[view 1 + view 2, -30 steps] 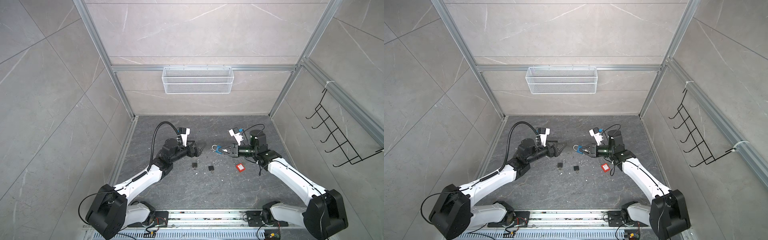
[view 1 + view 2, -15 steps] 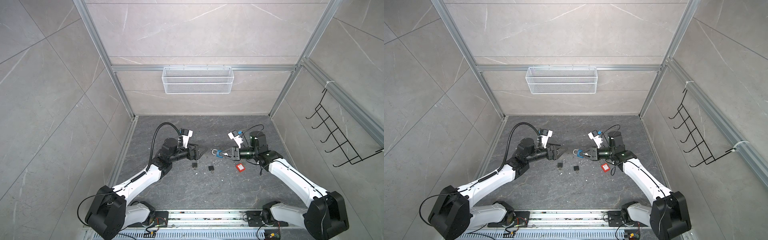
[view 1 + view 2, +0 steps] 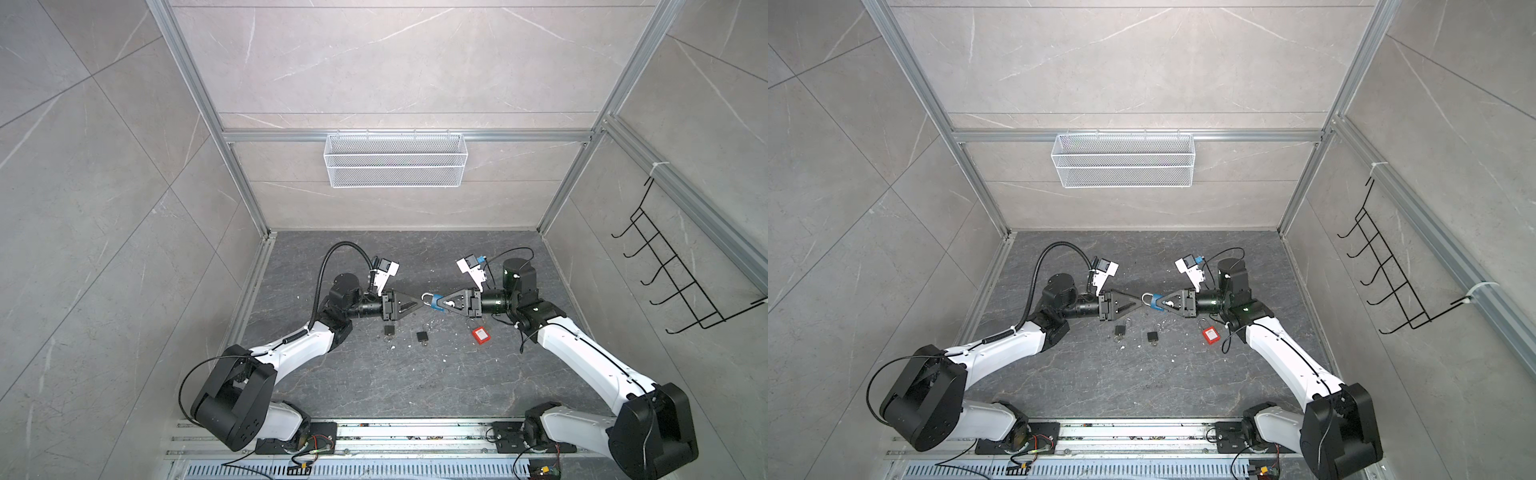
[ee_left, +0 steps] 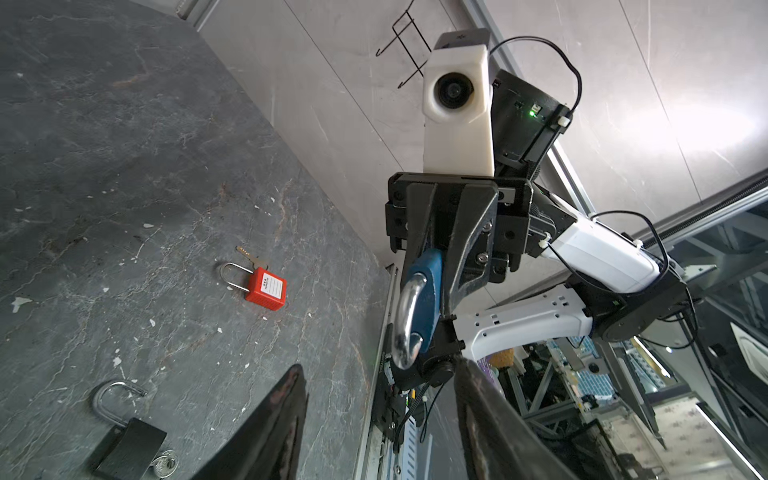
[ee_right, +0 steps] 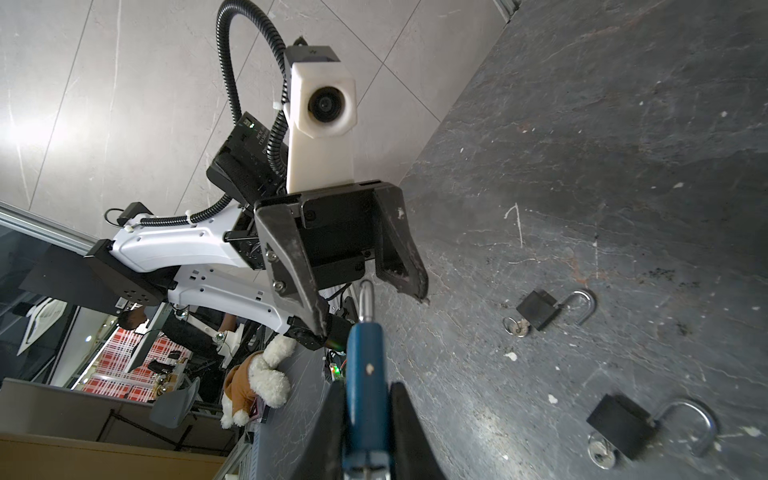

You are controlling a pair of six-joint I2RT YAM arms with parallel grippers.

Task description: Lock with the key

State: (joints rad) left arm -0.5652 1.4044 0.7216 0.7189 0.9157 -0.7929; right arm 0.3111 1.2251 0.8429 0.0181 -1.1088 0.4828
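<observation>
Blue padlock (image 3: pixel 435 302), curved metal shackle (image 4: pixel 405 324), perhaps open

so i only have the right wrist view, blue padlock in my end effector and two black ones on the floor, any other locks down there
observer: yes, a red padlock lies on the floor, right of the middle in both top views.
operator: key with it
observer: left wrist view shows a brass key lying by its shackle.
operator: how's it sit against the black ones
observer: in a row: left black padlock, middle black padlock, then the red one apart at the right end.
</observation>
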